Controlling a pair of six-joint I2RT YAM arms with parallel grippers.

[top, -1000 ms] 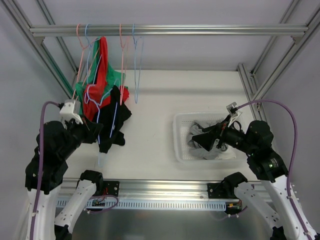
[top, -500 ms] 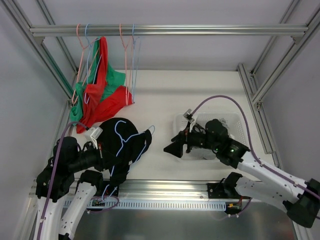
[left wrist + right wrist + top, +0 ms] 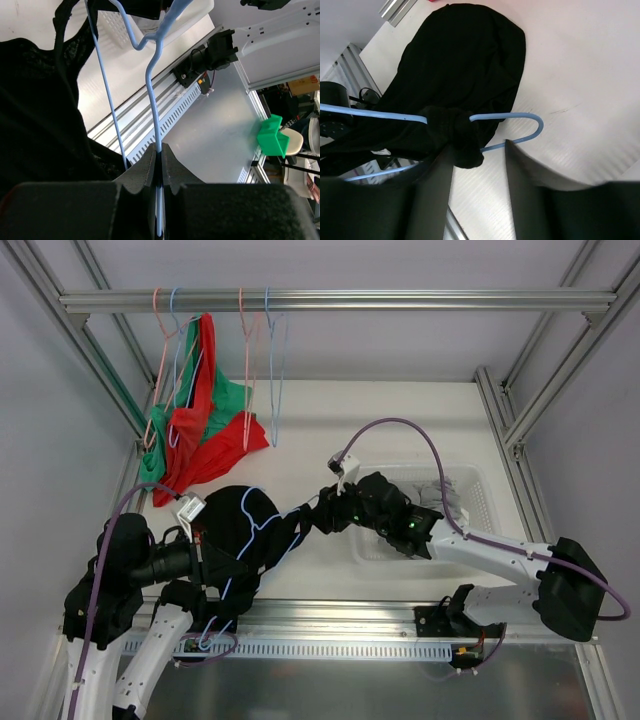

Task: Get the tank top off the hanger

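Black fabric fills the near-left of the overhead view: the tank top [image 3: 235,530] [image 3: 465,65] hangs bunched over a light blue wire hanger [image 3: 154,120], low above the near-left part of the desk [image 3: 400,420], well apart from the rail. The left fingers [image 3: 151,162] are pressed together on one straight run of the hanger's wire, with no gap visible beside it. A second run of the same wire passes just to their left and disappears behind the dark cloth.

The right arm reaches across from the basket side to one shoulder end of the hanger. Its right fingers [image 3: 437,180] stand moderately apart. A knotted-looking wad of the tank top's strap [image 3: 457,140], wrapped around the wire, lies in the gap between them. I cannot tell whether either finger touches it. The curved shoulder end pokes out beyond the wad, over the pale desk.

Behind the right arm sits a white basket [image 3: 470,472] with clothing in it. Red and green garments [image 3: 205,425] hang at the left of the rail [image 3: 400,302], with bare pink and blue hangers [image 3: 272,370] just beside them.
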